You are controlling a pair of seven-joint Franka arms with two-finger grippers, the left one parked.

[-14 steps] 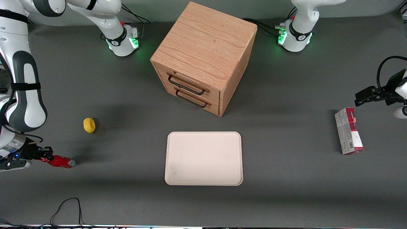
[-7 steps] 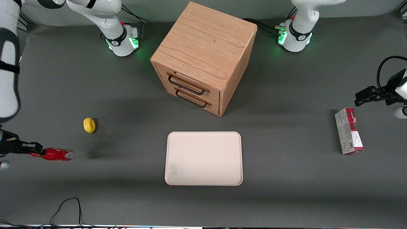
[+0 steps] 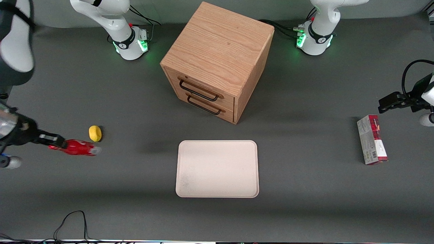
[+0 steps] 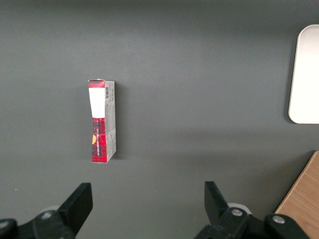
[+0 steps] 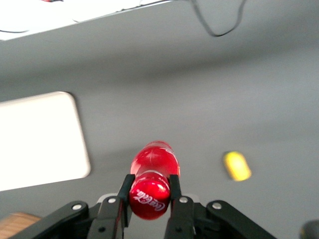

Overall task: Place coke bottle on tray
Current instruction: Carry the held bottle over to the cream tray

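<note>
My right gripper [image 3: 54,144] is shut on the cap end of the coke bottle [image 3: 78,148], a small red bottle held lying level in the air at the working arm's end of the table. In the right wrist view the gripper [image 5: 148,191] clamps the red bottle [image 5: 153,169] between both fingers [image 5: 124,191]. The cream tray [image 3: 217,168] lies flat in front of the drawer cabinet, nearer to the front camera, well apart from the bottle toward the table's middle. It also shows in the right wrist view [image 5: 40,139] and its rim in the left wrist view [image 4: 305,74].
A small yellow lump [image 3: 95,133] lies on the table beside the held bottle, also in the right wrist view [image 5: 237,166]. A wooden drawer cabinet [image 3: 217,61] stands mid-table. A red-and-grey carton [image 3: 371,139] lies toward the parked arm's end. A black cable [image 3: 69,223] loops at the near edge.
My gripper has lifted the coke bottle off the table and carried it up and toward the tray, now level with the yellow lump. Nothing else has moved.
</note>
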